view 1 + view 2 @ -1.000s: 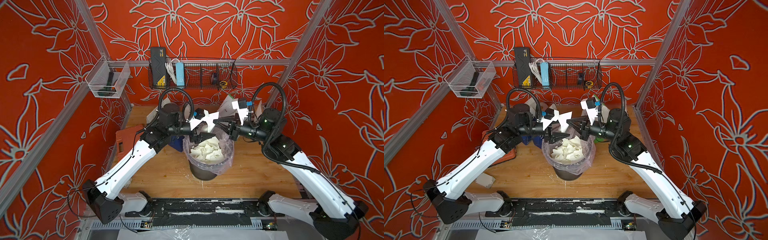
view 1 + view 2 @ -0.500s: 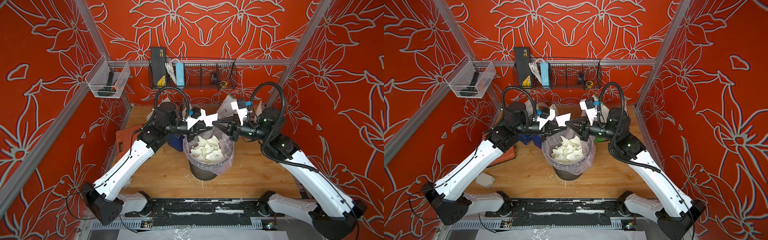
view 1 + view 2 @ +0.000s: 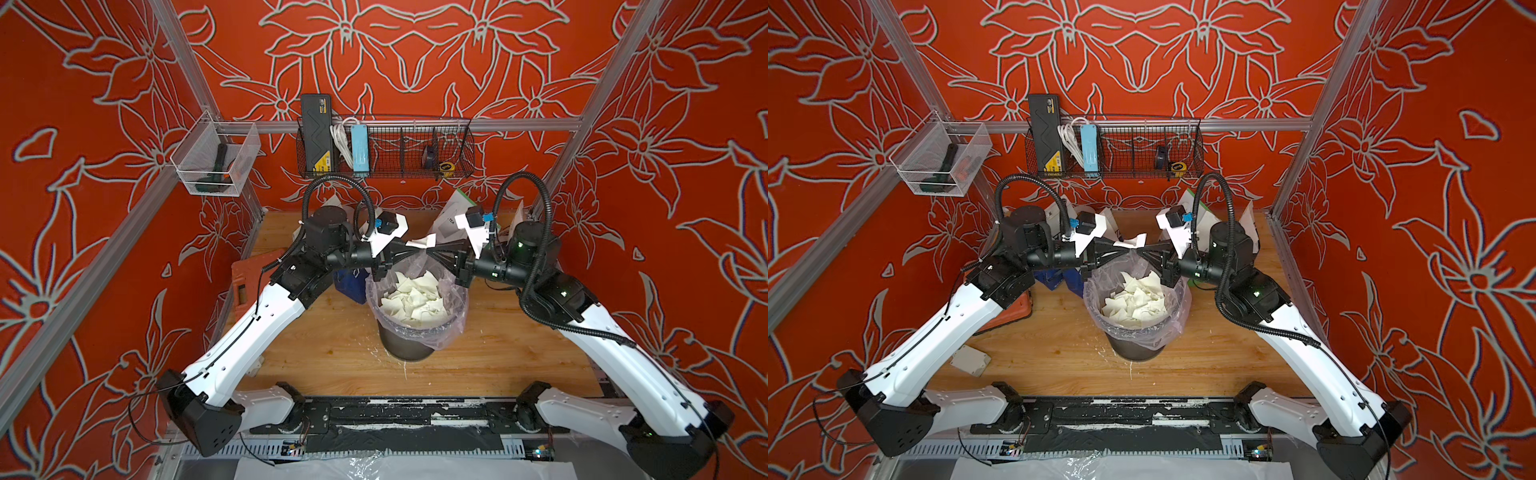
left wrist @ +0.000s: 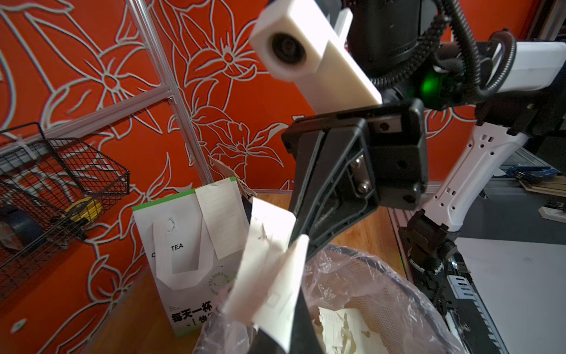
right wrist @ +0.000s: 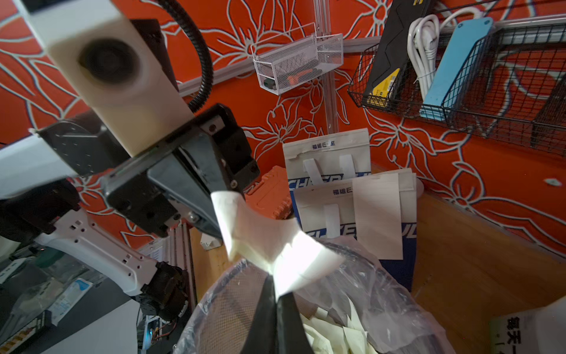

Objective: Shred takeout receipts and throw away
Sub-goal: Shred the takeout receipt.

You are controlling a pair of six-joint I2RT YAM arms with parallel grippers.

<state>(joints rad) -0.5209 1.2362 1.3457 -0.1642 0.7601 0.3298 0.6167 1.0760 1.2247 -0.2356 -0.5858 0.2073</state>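
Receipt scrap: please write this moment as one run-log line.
left claw: shut on receipt scrap; right claw: shut on receipt scrap; place: above bin

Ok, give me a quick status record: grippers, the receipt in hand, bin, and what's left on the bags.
left gripper: shut on receipt
right gripper: shut on the same receipt, opposite end
receipt: one piece, spanning both grippers above bin
bin: lined, scraps inside
green-bag slip: whole, on green bag
blue-bag slip: whole, on blue bag
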